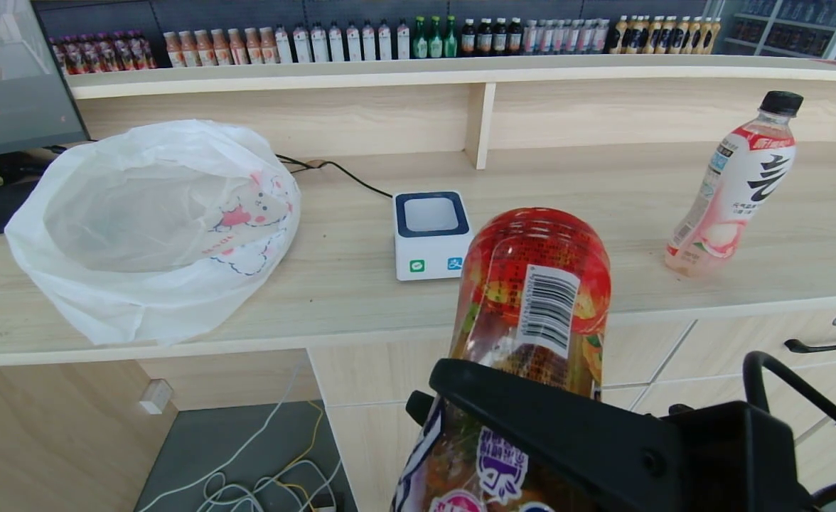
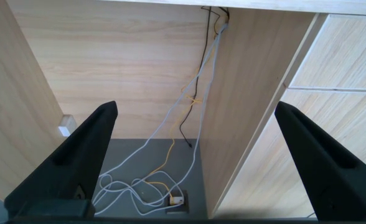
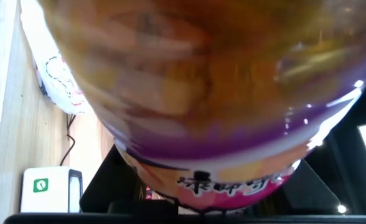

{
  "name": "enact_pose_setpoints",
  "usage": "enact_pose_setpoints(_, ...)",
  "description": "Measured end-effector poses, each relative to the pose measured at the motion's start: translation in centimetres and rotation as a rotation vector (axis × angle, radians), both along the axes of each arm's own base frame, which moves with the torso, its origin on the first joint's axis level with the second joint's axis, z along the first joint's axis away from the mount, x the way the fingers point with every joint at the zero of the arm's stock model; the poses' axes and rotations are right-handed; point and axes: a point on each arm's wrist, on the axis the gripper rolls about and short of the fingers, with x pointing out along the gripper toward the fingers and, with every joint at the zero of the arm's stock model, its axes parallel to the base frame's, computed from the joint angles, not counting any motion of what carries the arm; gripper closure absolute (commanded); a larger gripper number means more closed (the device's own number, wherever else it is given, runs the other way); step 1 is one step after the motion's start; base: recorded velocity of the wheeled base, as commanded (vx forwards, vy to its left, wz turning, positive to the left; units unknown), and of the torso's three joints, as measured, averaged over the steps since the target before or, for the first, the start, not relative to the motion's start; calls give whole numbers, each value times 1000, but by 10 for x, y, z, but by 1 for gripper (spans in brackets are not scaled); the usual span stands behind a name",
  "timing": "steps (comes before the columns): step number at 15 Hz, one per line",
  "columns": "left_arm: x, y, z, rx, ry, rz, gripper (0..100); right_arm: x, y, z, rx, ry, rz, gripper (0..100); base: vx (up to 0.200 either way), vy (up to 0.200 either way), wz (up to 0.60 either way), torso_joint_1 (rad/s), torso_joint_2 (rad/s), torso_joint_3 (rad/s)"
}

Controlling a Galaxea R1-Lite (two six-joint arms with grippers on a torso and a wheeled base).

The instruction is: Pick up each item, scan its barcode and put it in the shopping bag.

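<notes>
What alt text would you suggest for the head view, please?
The right gripper holds a red bottle, barcode showing, before a wooden counter. On it sit a white scanner, an open shopping bag at left and a pink bottle at right.

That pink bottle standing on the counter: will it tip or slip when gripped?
The pink bottle stands tall on a narrow base, so a push near its black cap would probably tip it. It looks full, so likely heavy for its size. Its glossy label may be slippery.
</notes>
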Motion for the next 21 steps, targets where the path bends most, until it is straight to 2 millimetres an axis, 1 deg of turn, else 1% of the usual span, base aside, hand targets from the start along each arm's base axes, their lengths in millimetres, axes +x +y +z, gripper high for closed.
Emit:
enact_pose_setpoints(5, 0, 0, 0, 0, 0, 0, 0, 0, 1, 2, 21, 24, 9, 100, 0, 0, 0, 0, 0, 0)
enact_pose_setpoints(7, 0, 0, 0, 0, 0, 0, 0, 1, 0, 4, 67, 107, -5, 100, 0, 0, 0, 0, 0, 0)
enact_pose_setpoints(11, 0, 0, 0, 0, 0, 0, 0, 2, -1, 6, 134, 217, -8, 100, 0, 0, 0, 0, 0, 0)
enact_pose_setpoints(13, 0, 0, 0, 0, 0, 0, 0, 5, -1, 1, 185, 360, -1, 100, 0, 0, 0, 0, 0, 0)
enact_pose_setpoints(14, 0, 0, 0, 0, 0, 0, 0, 8, 0, -3, 187, 403, -2, 100, 0, 0, 0, 0, 0, 0)
enact_pose_setpoints(16, 0, 0, 0, 0, 0, 0, 0, 17, 2, -8, 208, 470, -9, 100, 0, 0, 0, 0, 0, 0)
enact_pose_setpoints(18, 0, 0, 0, 0, 0, 0, 0, 32, 6, -8, 280, 571, -3, 100, 0, 0, 0, 0, 0, 0)
enact_pose_setpoints(19, 0, 0, 0, 0, 0, 0, 0, 43, 9, -8, 324, 618, -2, 100, 0, 0, 0, 0, 0, 0)
enact_pose_setpoints(21, 0, 0, 0, 0, 0, 0, 0, 67, 16, -5, 396, 657, -18, 100, 0, 0, 0, 0, 0, 0)
